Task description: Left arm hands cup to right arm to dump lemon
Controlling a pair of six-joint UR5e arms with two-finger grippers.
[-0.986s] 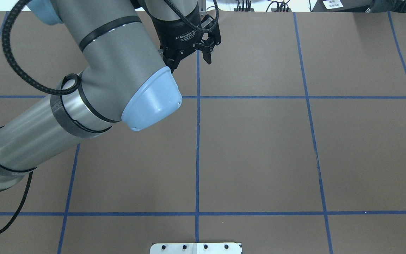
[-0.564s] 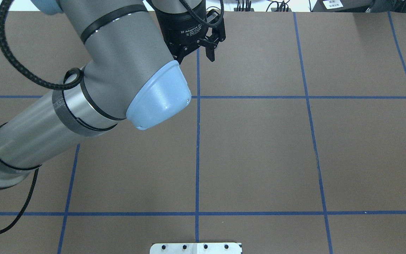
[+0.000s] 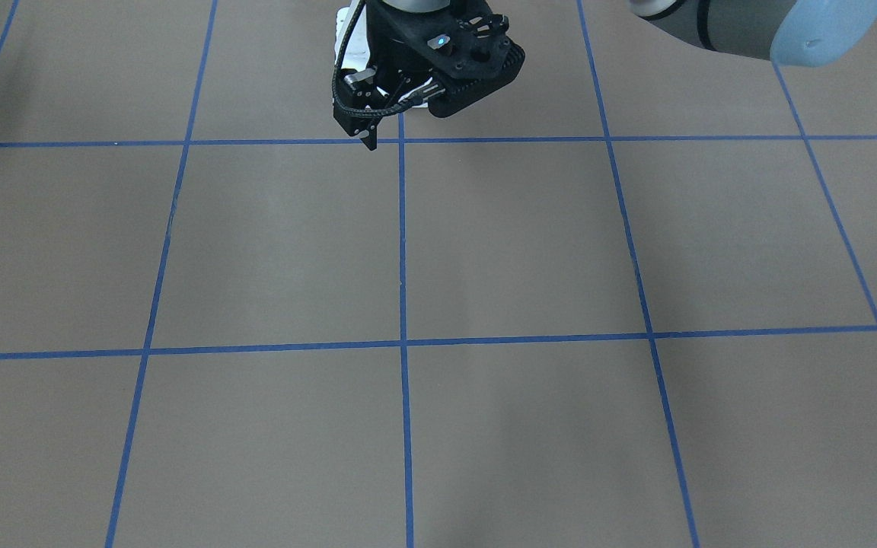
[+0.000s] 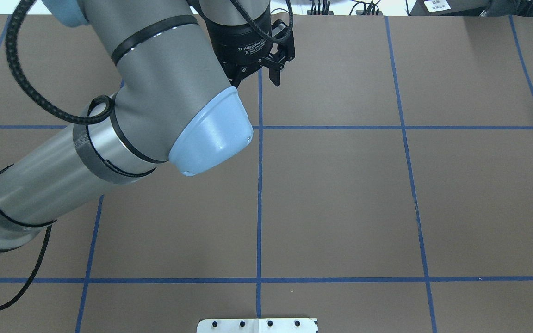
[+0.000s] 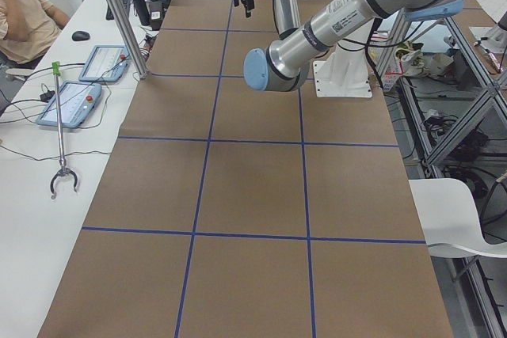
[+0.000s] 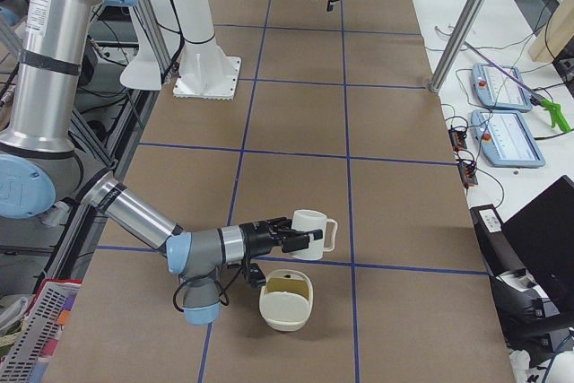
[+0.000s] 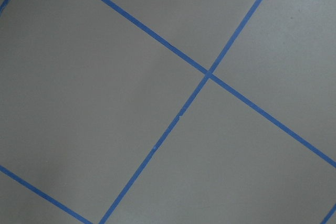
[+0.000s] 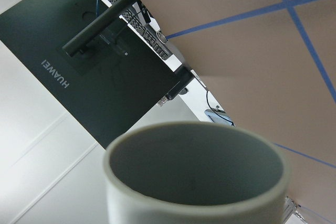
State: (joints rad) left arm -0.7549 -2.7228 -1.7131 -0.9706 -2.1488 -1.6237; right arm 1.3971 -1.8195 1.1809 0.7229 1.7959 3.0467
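Observation:
The off-white cup point(image 6: 308, 229) hangs well above the table at its right end, at the tip of my right arm's gripper point(image 6: 289, 238); I cannot tell whether those fingers are shut. Up close, the cup point(image 8: 195, 167) shows a greyish inside with nothing in it. A cream container point(image 6: 287, 309) stands right beneath the cup. My left gripper point(image 4: 256, 76) hovers over the table's far middle, open and holding nothing. Its perforated black housing point(image 3: 473, 65) shows in the front view.
Blue tape lines grid the brown table point(image 4: 340, 199). A white base plate point(image 4: 257, 325) sits at the near edge. A side bench carries tablets point(image 6: 507, 136) and a dark monitor point(image 6: 538, 239). A person point(image 5: 22, 13) sits beyond the bench, by a grabber tool point(image 5: 60, 132).
My left arm's elbow has drifted a little to the right but its gripper has stayed nearly in place. The gripper stays open.

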